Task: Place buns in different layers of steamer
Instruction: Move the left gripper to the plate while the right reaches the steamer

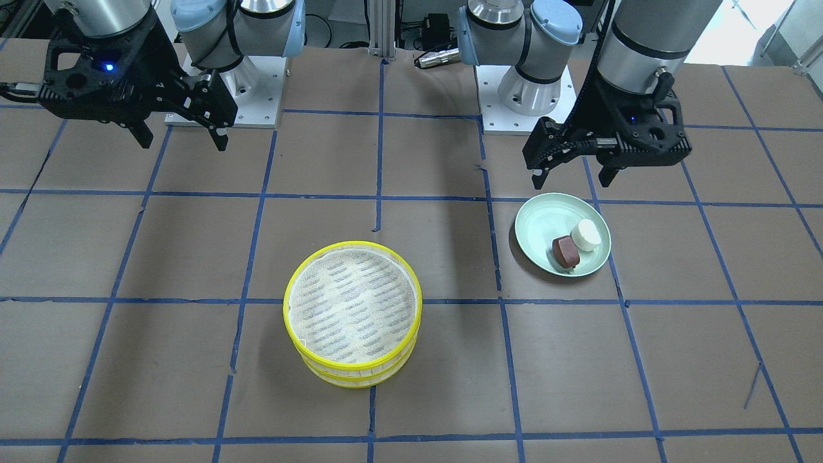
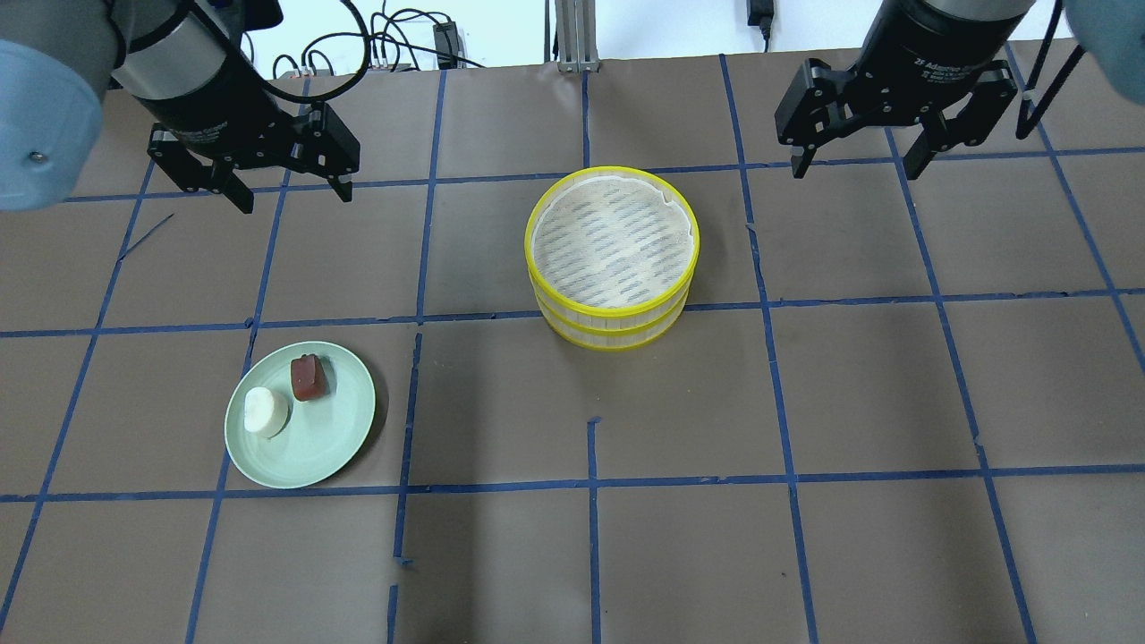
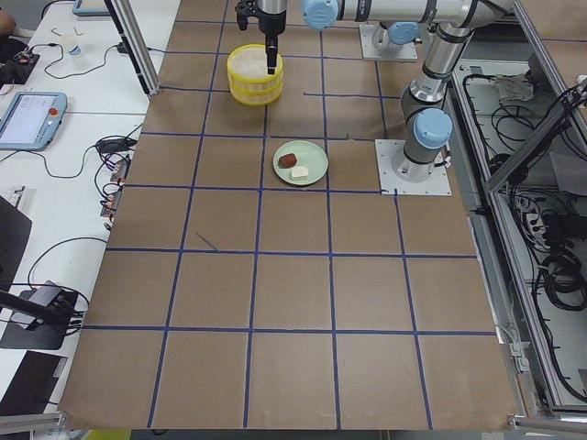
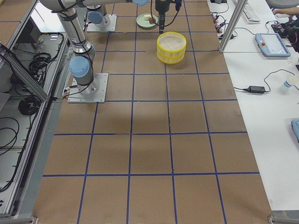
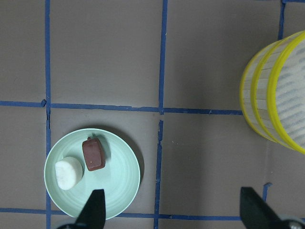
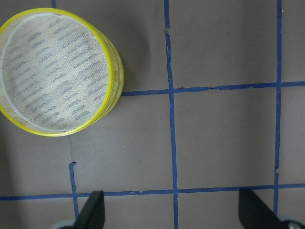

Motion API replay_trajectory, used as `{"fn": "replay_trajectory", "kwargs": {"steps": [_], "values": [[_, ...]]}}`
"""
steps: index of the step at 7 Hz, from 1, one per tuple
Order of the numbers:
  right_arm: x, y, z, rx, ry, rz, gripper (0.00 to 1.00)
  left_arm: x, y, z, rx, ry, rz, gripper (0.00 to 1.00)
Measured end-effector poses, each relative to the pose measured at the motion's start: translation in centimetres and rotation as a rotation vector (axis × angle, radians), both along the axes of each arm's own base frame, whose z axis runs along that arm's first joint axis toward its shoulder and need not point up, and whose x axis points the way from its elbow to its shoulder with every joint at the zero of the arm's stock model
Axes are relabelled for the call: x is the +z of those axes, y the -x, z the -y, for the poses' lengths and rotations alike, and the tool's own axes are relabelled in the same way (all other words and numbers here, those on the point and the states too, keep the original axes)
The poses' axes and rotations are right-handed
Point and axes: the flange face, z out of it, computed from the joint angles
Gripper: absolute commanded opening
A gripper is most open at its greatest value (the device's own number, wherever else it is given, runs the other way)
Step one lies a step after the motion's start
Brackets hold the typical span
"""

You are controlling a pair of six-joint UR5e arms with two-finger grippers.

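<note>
The white bun (image 2: 266,411) and the dark reddish-brown bun (image 2: 308,377) lie side by side on a pale green plate (image 2: 333,436); they also show in the left wrist view, the white bun (image 5: 68,172) and the brown bun (image 5: 93,154). The two steamer layers (image 2: 612,258) are stacked, yellow-rimmed, the top white liner bare. My left gripper (image 2: 288,190) is open and empty, raised beyond the plate. My right gripper (image 2: 860,165) is open and empty, raised to the right of the steamer.
The table is brown with a grid of blue tape lines (image 2: 590,313). The arm bases (image 1: 524,96) stand on metal plates at the robot's side. Desks with cables and devices lie off the table's long edge in the side views.
</note>
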Motion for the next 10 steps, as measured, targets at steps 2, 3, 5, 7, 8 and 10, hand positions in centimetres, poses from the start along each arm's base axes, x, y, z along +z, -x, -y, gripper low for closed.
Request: {"fn": "replay_trajectory", "kwargs": {"steps": [2, 3, 5, 7, 8, 10], "values": [[-0.6, -0.3, 0.9, 0.001, 0.011, 0.006, 1.0, -1.2, -6.3, 0.6, -0.024, -0.023, 0.015, 1.0], [-2.6, -0.5, 3.2, -0.005, 0.02, 0.008, 1.0, -3.6, -9.6, 0.2, -0.005, -0.073, 0.006, 1.0], [-8.7, -1.2, 8.6, -0.022, 0.04, 0.009, 1.0, -9.6, -13.1, -0.7, -0.001, -0.169, 0.0, 1.0], [-14.2, -3.7, 10.9, -0.001, 0.045, 0.008, 1.0, -17.3, -15.1, -0.4, 0.003, -0.238, 0.043, 1.0], [-17.4, -5.2, 11.6, 0.001, 0.059, 0.011, 1.0, -20.1, -15.7, -0.5, 0.005, -0.274, 0.072, 0.96], [-21.6, -7.0, 12.2, -0.013, 0.064, 0.018, 0.96, -23.7, -16.7, -0.7, 0.014, -0.335, 0.092, 0.93]]}}
